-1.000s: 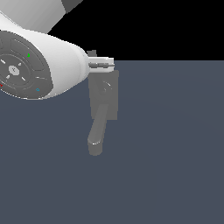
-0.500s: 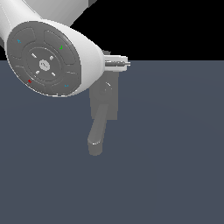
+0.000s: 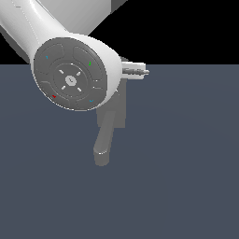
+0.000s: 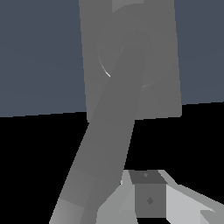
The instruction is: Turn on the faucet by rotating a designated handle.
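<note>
Since the earlier frame the arm's round joint housing [image 3: 72, 74] had swung further across the faucet [image 3: 112, 119], hiding its upper plate. Spout [image 3: 103, 144] unchanged. End effector [image 4: 148, 199] sat beside the spout; spread or closed could not be told.

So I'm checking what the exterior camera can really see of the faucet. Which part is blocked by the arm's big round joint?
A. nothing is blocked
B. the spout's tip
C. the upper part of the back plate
C: the arm's round joint covers the upper back plate, while the spout shows below.
</note>
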### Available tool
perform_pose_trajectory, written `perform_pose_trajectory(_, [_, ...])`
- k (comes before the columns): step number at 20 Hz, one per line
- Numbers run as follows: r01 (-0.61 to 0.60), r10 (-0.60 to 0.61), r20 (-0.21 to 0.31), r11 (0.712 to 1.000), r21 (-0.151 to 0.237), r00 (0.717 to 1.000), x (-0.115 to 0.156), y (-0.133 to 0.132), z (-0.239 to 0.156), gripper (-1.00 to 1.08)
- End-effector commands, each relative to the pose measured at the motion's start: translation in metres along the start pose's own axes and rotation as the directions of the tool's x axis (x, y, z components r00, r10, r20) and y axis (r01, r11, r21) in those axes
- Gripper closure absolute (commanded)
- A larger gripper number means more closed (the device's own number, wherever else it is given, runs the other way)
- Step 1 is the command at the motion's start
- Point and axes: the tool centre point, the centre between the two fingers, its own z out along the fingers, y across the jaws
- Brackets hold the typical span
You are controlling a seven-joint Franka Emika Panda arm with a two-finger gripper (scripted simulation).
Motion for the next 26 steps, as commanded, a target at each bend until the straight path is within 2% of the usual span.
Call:
perform_pose_trajectory(1, [0.021, -0.021, -0.003, 1.000, -0.003, 1.000, -0.003, -0.015, 0.004, 1.08])
perform_pose_trajectory(14, [0.046, -0.046, 0.004, 0.999, -0.009, 0.999, -0.006, -0.060, 0.009, 1.08])
perform_pose_trajectory(15, [-0.023, 0.021, 0.063, 0.999, 0.033, 0.998, -0.008, -0.060, 0.005, 1.08])
perform_pose_trajectory(16, [-0.025, 0.023, 0.065, 0.999, 0.034, 0.998, -0.009, -0.062, 0.004, 1.08])
perform_pose_trajectory(26, [0.008, -0.009, 0.036, 1.000, 0.014, 0.999, 0.015, -0.084, 0.007, 1.08])
